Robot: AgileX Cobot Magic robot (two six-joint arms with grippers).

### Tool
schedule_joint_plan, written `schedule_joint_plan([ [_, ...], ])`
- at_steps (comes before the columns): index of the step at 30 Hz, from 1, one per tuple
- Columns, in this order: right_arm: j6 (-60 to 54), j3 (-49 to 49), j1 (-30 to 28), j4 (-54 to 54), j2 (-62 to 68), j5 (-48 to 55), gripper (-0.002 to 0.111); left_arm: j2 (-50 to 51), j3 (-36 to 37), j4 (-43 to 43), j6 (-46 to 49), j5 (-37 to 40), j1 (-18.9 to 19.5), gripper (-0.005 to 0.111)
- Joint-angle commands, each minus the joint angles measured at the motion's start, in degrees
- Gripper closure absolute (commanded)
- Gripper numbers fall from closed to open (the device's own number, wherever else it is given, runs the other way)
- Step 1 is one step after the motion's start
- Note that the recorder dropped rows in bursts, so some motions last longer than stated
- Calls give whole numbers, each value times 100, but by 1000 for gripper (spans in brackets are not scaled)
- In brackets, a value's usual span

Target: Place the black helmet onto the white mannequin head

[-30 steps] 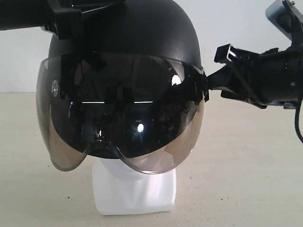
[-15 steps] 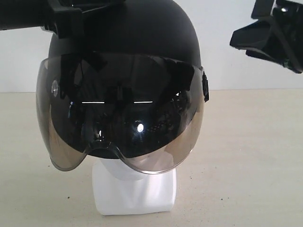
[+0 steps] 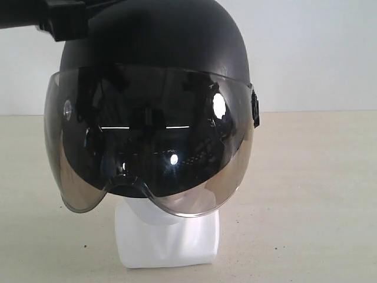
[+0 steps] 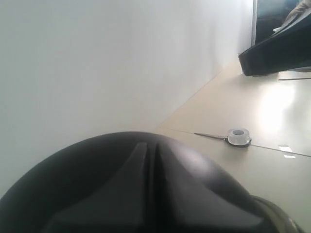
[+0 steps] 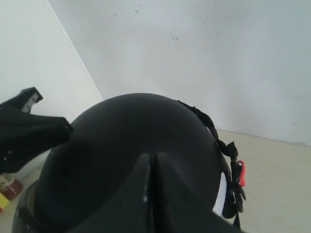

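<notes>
Our right gripper (image 5: pixel 151 156) had left the exterior view, jaws closed on nothing; the black helmet (image 3: pixel 159 53) sat on the white mannequin head (image 3: pixel 168 236) on the counter (image 3: pixel 306 194), so we judged only withdrawing our closed left gripper (image 4: pixel 149 145) remained.

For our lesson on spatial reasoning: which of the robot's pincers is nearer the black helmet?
Left. The left pincer is at the upper shell of the helmet, top left in the exterior view. The right pincer is outside that view; its camera sees the crown from farther back.
</notes>
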Motion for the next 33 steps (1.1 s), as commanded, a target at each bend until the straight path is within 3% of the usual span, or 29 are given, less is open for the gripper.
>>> schedule_joint_plan([
  [1, 44, -328, -18, -354, 145, 461, 108, -343, -19, -44, -69, 82, -1, 102],
  [6, 31, -925, -18, -566, 564, 1525, 108, -317, -512, -20, -142, 72, 82, 102],
  [9, 31, -1439, -8, -610, 855, 2114, 108, -168, -958, 601, -781, -59, 311, 102],
  [12, 183, -1952, -8, -850, 1073, 2569, 108, 78, -1459, 1574, -1834, -713, 738, 102],
  [16, 409, -2482, -8, -1067, 1301, 3025, 108, 600, -2054, 1574, -2242, -1869, 1416, 102],
  [20, 534, -2890, 53, -1094, 1593, 3466, 108, 1245, -2621, 1569, -2399, -3270, 1852, 102],
  [21, 588, -2969, 165, -1135, 1683, 3512, 108, 1437, -2773, 1519, -2412, -3642, 1896, 102],
  [24, 777, -3289, 732, -1615, 1943, 3512, 108, 1874, -3072, 1558, -2485, -3643, 1930, 102],
  [29, 1850, -4079, 1872, -3557, 2513, 3512, 108, 2089, -3110, 1574, -2470, -3643, 1916, 102],
  [33, 2022, -4538, 2373, -3865, 3015, 3512, 108, 2123, -3110, 1574, -2359, -3643, 1916, 102],
])
